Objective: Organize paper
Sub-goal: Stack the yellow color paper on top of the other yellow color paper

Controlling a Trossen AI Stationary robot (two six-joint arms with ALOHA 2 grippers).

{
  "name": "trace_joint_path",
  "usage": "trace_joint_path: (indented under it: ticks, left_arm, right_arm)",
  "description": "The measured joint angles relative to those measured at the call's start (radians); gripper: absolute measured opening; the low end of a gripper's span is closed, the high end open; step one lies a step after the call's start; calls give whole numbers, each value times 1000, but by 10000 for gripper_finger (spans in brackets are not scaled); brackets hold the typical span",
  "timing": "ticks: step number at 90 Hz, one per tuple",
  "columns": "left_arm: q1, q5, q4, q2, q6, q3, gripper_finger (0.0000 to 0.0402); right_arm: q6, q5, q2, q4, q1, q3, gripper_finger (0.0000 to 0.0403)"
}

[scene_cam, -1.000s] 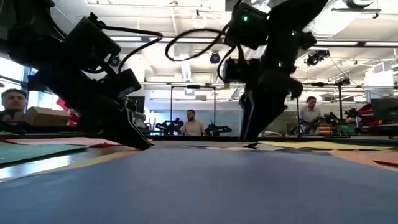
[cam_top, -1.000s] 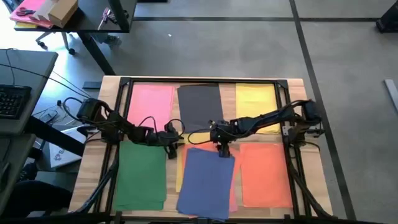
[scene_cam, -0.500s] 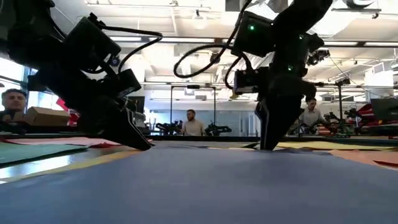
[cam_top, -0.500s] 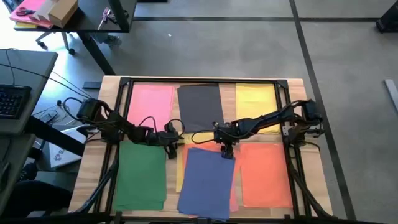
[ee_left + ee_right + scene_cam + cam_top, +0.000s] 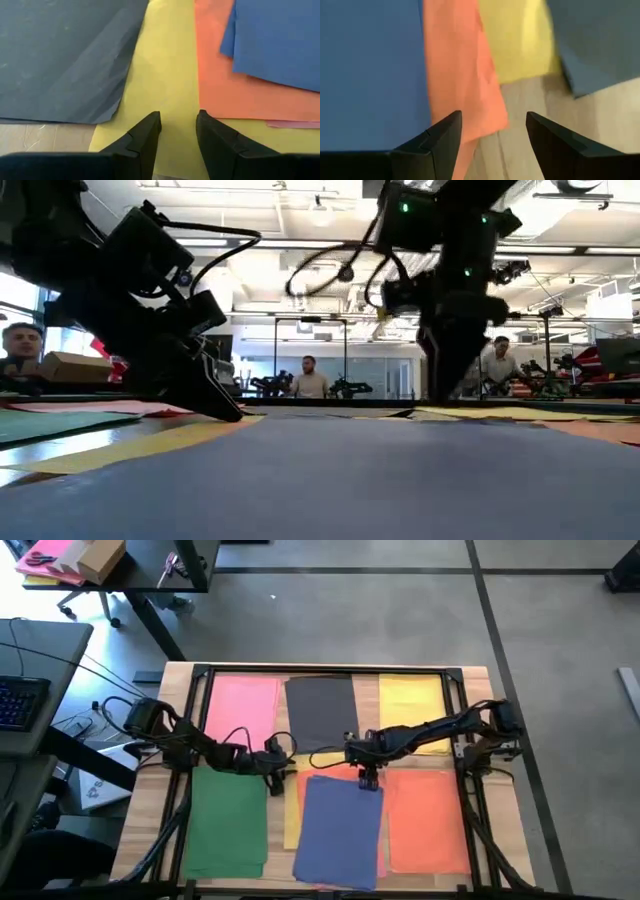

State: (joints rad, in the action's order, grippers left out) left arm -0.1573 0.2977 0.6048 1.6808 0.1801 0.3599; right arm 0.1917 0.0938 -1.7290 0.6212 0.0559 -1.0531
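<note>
Two of my right fingers [image 5: 437,142] stand spread apart, holding nothing, over an orange sheet's [image 5: 462,75] edge beside the blue sheet [image 5: 340,830]. My right gripper [image 5: 368,780] hangs at that blue sheet's far edge, arm reaching in from the bench's [image 5: 150,790] right side. My left gripper [image 5: 277,778] is narrowly parted and empty, fingers [image 5: 145,140] over a yellow sheet [image 5: 165,85] between the dark grey sheet [image 5: 320,710] and the orange sheet. Since a second ago, the blue sheet has slid right and squared up, and my right gripper has shifted right.
</note>
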Motion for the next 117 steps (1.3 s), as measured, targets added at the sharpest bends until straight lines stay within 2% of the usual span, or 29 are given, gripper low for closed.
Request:
trace_joint_path:
  ticks: [15,34,44,58,72,83,102,117]
  left_arm:
    - [-24,-8,-63,-106,-28,-5,115]
    - [-38,31,-245,-295,6,-3,115]
    - [-22,76,-312,-336,51,-2,115]
    - [31,97,-357,-308,139,-5,116]
    - [80,17,-321,-226,185,-5,122]
    - [79,38,-260,-152,169,-1,152]
    - [79,50,-209,-62,241,3,218]
    - [73,54,-194,-36,251,5,230]
  right_arm:
    - [64,162,-9,-153,22,35,209]
    - [114,170,-39,-299,26,68,209]
    - [82,163,-55,-356,26,71,209]
    - [10,128,-86,-428,30,71,209]
    - [-17,97,-83,-431,40,71,209]
    - [-17,94,-81,-437,43,71,209]
    - [-17,88,-80,-437,45,71,209]
    - [-30,69,-86,-447,45,71,209]
